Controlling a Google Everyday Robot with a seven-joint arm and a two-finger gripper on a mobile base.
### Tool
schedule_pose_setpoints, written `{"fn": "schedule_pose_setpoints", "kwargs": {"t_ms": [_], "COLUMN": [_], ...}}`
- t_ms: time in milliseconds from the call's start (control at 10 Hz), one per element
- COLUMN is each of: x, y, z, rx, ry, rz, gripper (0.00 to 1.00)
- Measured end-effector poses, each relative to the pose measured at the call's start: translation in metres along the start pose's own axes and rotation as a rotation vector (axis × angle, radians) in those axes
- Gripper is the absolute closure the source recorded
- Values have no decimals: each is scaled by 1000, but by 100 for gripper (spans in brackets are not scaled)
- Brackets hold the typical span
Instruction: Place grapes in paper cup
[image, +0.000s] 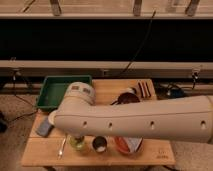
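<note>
Arm (140, 120) spans the table (42, 150) from 3 o'clock to 9 o'clock. The gripper is hidden behind it, grip state cannot be told. Green cup (77, 143) sits at 6 o'clock.

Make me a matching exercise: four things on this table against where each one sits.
Things:
1 green tray
2 small dark cup
3 blue-grey block
4 maroon bowl

Places:
A front middle
B back right, partly behind the arm
C back left
D left edge

Pairs: 1-C, 2-A, 3-D, 4-B.

The gripper does not show; the arm crosses the table.
</note>
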Motion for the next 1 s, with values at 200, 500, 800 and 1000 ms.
{"fn": "schedule_pose_setpoints", "kwargs": {"t_ms": [200,500,800,1000], "x": [4,27,33,27], "y": [-3,-30,-50,-72], "z": [0,9,19,30], "rx": [15,42,42,33], "ry": [13,23,20,14], "rz": [2,-9,-34,-73], "gripper": [93,93,93,93]}}
